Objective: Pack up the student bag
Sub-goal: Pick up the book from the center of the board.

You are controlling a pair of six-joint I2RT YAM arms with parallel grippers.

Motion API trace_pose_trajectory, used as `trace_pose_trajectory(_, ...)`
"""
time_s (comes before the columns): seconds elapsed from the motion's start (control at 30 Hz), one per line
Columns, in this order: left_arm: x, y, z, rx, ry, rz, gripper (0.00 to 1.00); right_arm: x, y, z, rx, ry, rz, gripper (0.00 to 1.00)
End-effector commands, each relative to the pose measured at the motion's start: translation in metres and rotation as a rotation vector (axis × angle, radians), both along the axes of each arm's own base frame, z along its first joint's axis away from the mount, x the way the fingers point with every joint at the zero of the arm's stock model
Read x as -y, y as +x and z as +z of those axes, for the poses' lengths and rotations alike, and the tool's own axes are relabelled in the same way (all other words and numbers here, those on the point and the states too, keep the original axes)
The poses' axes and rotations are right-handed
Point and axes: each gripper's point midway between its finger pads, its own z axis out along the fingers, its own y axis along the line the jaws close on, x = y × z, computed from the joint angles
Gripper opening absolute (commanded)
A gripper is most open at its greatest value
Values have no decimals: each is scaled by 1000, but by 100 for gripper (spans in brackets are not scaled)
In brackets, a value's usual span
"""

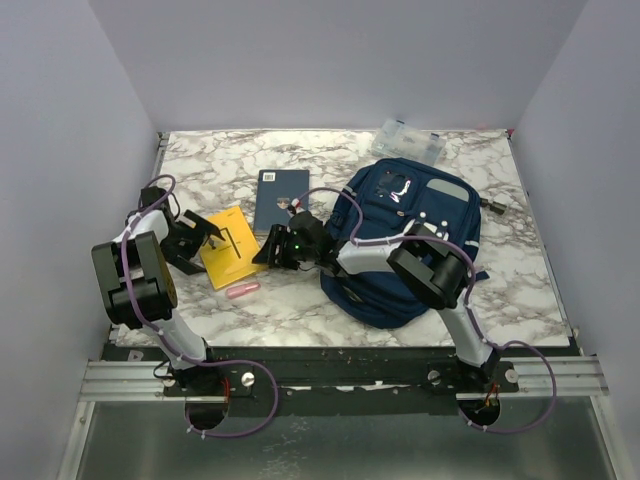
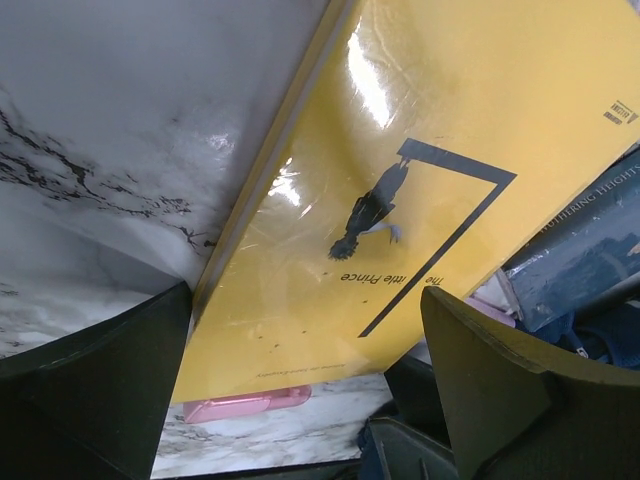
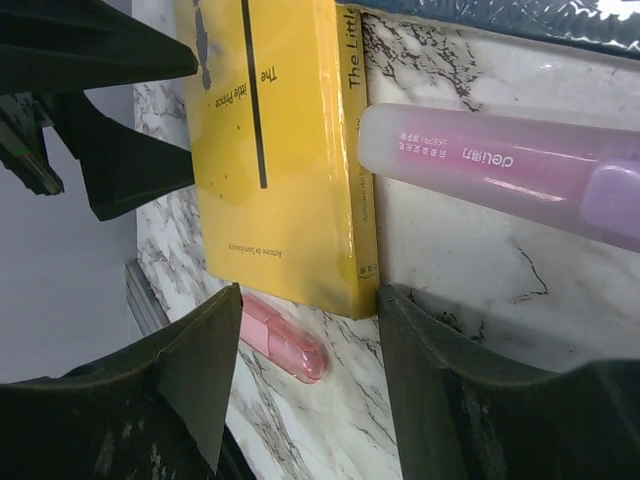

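Two titles | yellow book [image 2: 420,120] "The Little Prince" | dark book [image 2: 585,250] "Wuthering Heights"

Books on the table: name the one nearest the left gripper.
The yellow book, The Little Prince, lies right at the open left gripper. The dark blue book lies farther off, beside the student bag.

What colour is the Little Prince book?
The thin glossy paperback book is bright yellow with black print, clearest in the left wrist view.
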Motion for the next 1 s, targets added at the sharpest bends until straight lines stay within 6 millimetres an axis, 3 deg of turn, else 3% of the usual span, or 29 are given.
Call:
trace_pose_trajectory(0.0,49,-18,-5,-22,-178,-45,98,-19,-24,54,-3,139,99,57)
trace_pose_trajectory(0.1,56,-24,-2,-1,-194,-47,98,-14,-30,76,-6,199,93,56)
trace_pose_trajectory(0.3,68,-41,-3,20,-234,-42,98,-3,-39,84,-21,251,103,48)
trace_pose_trajectory(0.43,73,-51,-2,27,-247,-50,98,-3,-40,81,-26,274,134,43)
trace_pose_trajectory(0.83,83,-55,2,65,-287,-108,98,-30,-36,64,-5,297,263,45)
trace_pose_trajectory(0.9,80,-54,4,84,-266,-116,98,-29,-33,63,2,288,245,40)
trace_pose_trajectory(0.97,78,-50,10,125,-242,-139,98,-24,-30,65,34,266,220,27)
